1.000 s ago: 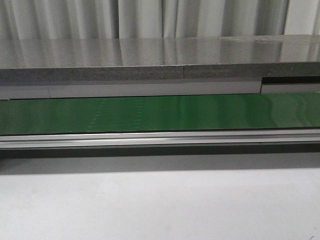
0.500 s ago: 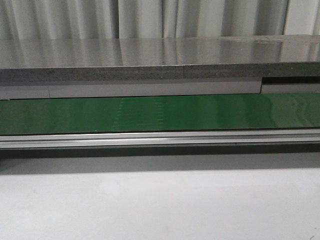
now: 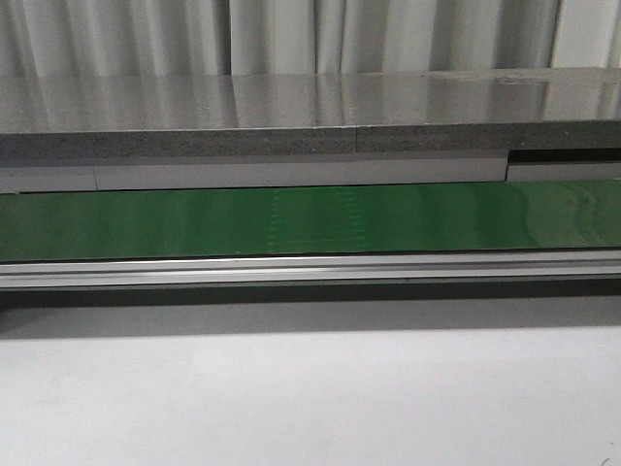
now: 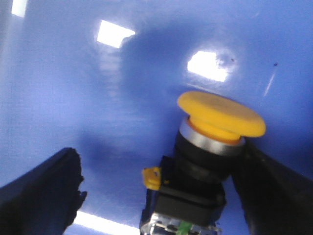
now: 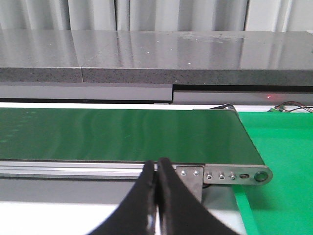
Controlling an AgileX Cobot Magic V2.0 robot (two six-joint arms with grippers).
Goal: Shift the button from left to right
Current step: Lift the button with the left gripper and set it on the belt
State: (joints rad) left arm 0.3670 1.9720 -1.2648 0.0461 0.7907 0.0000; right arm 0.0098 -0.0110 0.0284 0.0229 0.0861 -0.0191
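The button point(image 4: 221, 115) shows only in the left wrist view. It has a round yellow head, a silver collar and a black boxy body with a small green mark, and it stands tilted on a glossy blue surface point(image 4: 98, 98). My left gripper point(image 4: 161, 159) is open around it. One finger point(image 4: 274, 191) lies against the button's side and the other finger point(image 4: 44, 191) is well apart from it. My right gripper point(image 5: 157, 164) is shut and empty, low in front of the green conveyor belt point(image 5: 122, 132). Neither gripper nor the button shows in the front view.
The green belt point(image 3: 310, 221) runs across the front view behind an aluminium rail point(image 3: 310, 269), with a grey stone ledge point(image 3: 291, 116) beyond it and a white table point(image 3: 310, 398) in front. The belt's end roller point(image 5: 261, 174) and a green mat point(image 5: 283, 161) lie to the right.
A faint pale pattern on the belt has drifted to the right across the front view. Nothing else has changed there.
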